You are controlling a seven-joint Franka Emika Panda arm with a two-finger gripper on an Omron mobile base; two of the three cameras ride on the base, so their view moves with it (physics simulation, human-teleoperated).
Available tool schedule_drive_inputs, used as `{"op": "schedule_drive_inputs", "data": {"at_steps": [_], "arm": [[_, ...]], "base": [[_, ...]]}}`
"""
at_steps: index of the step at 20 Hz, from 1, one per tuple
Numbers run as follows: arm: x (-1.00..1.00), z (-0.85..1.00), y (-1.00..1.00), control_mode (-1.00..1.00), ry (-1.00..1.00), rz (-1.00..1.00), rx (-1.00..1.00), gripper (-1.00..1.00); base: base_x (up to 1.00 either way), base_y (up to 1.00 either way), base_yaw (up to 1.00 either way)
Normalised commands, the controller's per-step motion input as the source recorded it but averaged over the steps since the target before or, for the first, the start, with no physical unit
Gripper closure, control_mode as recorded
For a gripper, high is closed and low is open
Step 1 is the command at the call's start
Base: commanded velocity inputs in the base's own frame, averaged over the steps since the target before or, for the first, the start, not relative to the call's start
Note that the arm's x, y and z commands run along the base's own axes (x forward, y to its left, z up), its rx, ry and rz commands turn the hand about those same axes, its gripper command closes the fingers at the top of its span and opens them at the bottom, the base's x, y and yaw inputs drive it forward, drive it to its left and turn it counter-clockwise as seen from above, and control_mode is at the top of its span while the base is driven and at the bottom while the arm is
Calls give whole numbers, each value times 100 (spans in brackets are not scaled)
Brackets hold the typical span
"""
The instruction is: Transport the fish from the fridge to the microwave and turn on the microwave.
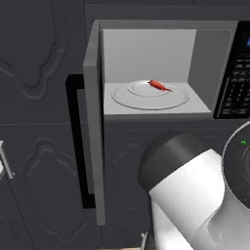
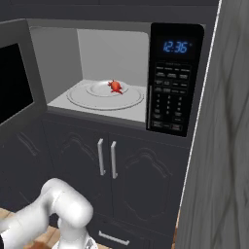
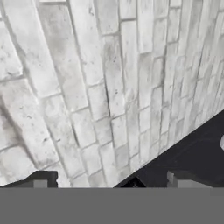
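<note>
Now, fish: one small red-orange fish (image 1: pixel 159 85) lies on the round turntable (image 1: pixel 128 97), a little right of its centre in the left base view, upper middle of that frame; in the right base view the same fish (image 2: pixel 115 86) sits at upper centre-left.
Microwave: one microwave (image 2: pixel 175 29), its cavity pale and lit, set among dark cabinets.
Microwave door: one door (image 1: pixel 93 122), swung fully open toward the left of the left base view, seen edge-on; its black handle (image 1: pixel 78 141) runs down just left of it. In the right base view the door's dark window (image 2: pixel 14 82) shows at the left edge.
Keypad panel: one black panel (image 2: pixel 172 78) right of the cavity, with a blue clock display (image 2: pixel 175 46) at its top.
Cabinet handles: two pale upright handles (image 2: pixel 106 158) side by side on the doors under the microwave; one more (image 1: pixel 5 161) at the left edge of the left base view.
Gripper: one gripper (image 3: pixel 111 183), two dark finger tips at the bottom of the hand view, set wide apart with nothing between them, facing a pale brick wall (image 3: pixel 87 87).
Arm: white links at the lower right of the left base view and lower left of the right base view, low and well apart from the fish.
</note>
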Motion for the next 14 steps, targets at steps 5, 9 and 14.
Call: {"op": "schedule_drive_inputs", "data": {"at_steps": [5,9,14], "arm": [[-53,-61,55,-100,-1,16,22,-100],[-34,-88,94,-100,8,10,0,-100],[10,-100,95,-100,29,10,-1,-100]], "base": [[0,0,0],[0,0,0],[0,0,0]]}}
